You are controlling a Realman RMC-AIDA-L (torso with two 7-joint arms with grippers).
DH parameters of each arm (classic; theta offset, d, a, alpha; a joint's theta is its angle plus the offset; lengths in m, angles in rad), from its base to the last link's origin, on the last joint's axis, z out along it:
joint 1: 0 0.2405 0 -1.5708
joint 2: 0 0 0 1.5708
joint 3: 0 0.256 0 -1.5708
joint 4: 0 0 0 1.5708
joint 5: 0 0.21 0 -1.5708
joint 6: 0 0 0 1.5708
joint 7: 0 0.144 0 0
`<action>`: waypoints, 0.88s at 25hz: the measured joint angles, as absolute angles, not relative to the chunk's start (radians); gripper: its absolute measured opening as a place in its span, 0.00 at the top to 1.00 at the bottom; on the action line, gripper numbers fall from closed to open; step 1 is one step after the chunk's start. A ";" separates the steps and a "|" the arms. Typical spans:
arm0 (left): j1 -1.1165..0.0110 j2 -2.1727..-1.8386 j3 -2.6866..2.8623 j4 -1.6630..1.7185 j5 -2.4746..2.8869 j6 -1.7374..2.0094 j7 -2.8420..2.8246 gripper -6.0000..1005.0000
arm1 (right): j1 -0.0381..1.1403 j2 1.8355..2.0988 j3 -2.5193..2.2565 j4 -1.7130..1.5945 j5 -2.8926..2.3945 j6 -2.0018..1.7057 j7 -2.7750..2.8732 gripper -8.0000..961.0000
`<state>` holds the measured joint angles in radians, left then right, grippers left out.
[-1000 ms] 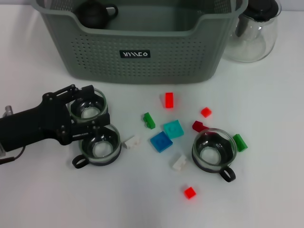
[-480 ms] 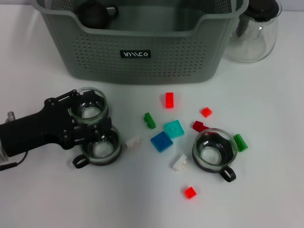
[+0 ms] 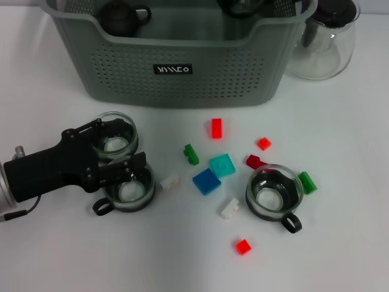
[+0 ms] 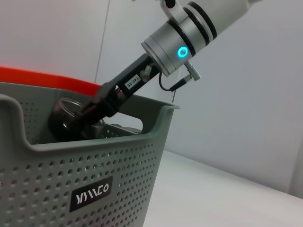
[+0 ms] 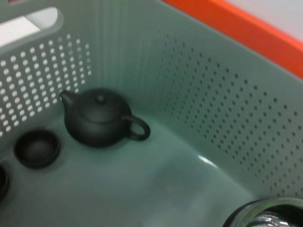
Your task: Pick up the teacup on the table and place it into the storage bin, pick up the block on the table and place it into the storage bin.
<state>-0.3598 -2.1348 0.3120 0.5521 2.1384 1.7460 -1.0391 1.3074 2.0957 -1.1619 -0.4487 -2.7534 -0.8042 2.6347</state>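
Two glass teacups sit at the left of the table: one farther back (image 3: 115, 139) and one nearer (image 3: 129, 186). My left gripper (image 3: 121, 141) lies low over them, open, with one finger over each. A third teacup (image 3: 275, 193) stands at the right. Several small blocks lie between them, among them a red block (image 3: 216, 128), a blue one (image 3: 206, 180) and a white one (image 3: 230, 208). My right gripper (image 4: 90, 111) reaches down into the storage bin (image 3: 182, 91), shut on another glass teacup (image 4: 64, 118) whose rim (image 5: 265, 215) shows in the right wrist view.
A black teapot (image 5: 97, 123) and a small black cup (image 5: 37, 149) lie inside the bin. A clear glass pitcher (image 3: 325, 42) with a black lid stands to the right of the bin. More blocks are scattered near the right teacup.
My left gripper has come down a little. A dark shape of the right gripper now shows inside the bin's back edge.
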 joint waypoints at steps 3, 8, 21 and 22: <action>-0.359 -2.134 0.313 0.552 2.138 1.746 -1.038 0.14 | 1.303 2.095 -1.162 -0.442 -2.757 -0.809 2.634 0.93; -0.359 -2.134 0.310 0.551 2.138 1.746 -1.037 0.14 | 1.300 2.096 -1.161 -0.440 -2.751 -0.811 2.619 0.93; -0.356 -2.132 0.307 0.551 2.133 1.752 -1.037 0.14 | 1.126 2.095 -1.121 -0.797 -2.583 -0.863 2.593 0.66; -0.356 -2.132 0.307 0.552 2.132 1.753 -1.037 0.15 | 1.055 2.095 -1.118 -0.925 -2.481 -0.876 2.556 0.61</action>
<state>-0.3559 -2.1319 0.3069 0.5517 2.1317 1.7531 -1.0369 1.0554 2.0948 -1.1180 -0.9245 -2.4812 -0.8755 2.5562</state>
